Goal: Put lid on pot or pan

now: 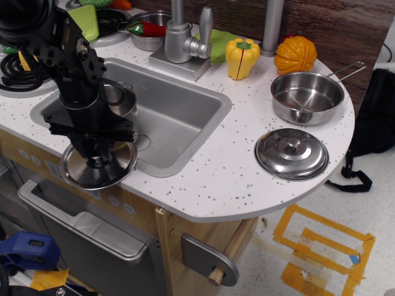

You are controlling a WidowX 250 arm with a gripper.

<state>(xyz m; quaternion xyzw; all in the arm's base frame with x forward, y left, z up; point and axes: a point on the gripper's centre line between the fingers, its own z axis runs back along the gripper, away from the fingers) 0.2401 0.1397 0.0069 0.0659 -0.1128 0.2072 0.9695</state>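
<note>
Steel lid: the lid (99,165), flat and mirror-bright, sits tilted at the counter's front edge, overhanging the sink's near-left corner, its centre knob pinched by the robot.
Gripper: the gripper (97,159), black, points straight down with its fingers clamped on the lid's knob; the bulky black arm above it hides much of the sink's left side.
Pot: the pot (119,100), small, deep and straight-walled, stands inside the sink at its left end, just behind the gripper and partly masked by the arm; lid and pot are near each other but apart.
Sink: the sink (179,117), a grey basin sunk in the white speckled counter (228,179).
Tap: the faucet (182,37) rises behind the basin.
Bowl: a steel bowl (150,31) holding toy food rests left of the tap.
Toy vegetables: a yellow pepper (242,57) and an orange pumpkin (295,54) stand along the back wall.
Pan: a shallow pan (307,97) with a long wire handle sits open at far right.
Second lid: a domed lid (292,154) lies flat on the counter just in front of that pan, well apart from the robot.
</note>
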